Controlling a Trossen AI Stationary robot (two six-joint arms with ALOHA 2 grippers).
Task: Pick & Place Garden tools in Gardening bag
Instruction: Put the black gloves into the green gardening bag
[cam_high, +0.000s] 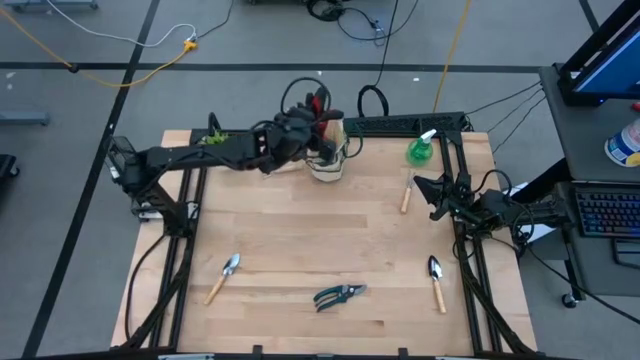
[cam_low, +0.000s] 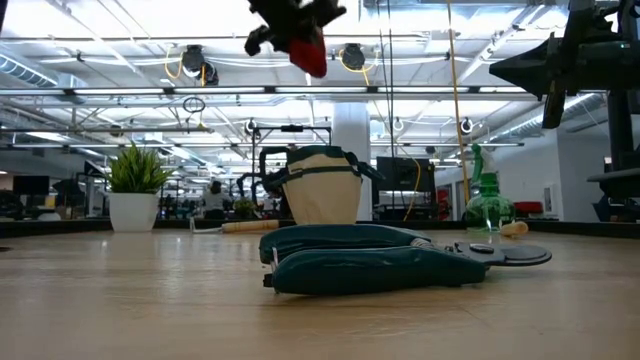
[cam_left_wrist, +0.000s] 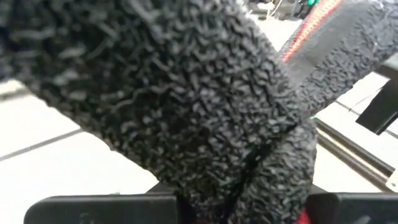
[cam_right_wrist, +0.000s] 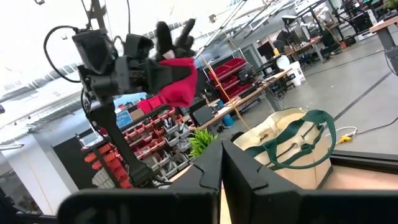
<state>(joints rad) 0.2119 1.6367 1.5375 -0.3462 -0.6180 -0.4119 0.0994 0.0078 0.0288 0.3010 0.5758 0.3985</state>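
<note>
Shears: we see the pruning shears (cam_high: 339, 295) at the high view's lower centre, untouched, with two trowels (cam_high: 224, 276) beside.
Right gripper: our right gripper (cam_high: 424, 188), fingers together and empty, waits at centre right.
Left gripper: our left gripper (cam_high: 312, 117) pinches the red glove (cam_high: 319, 103) over the gardening bag (cam_high: 328, 152), upper centre, likely for dropping in.

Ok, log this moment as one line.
left end effector: shut on red glove, above gardening bag | right end effector: shut, empty, idle at right edge | several tools on table
</note>
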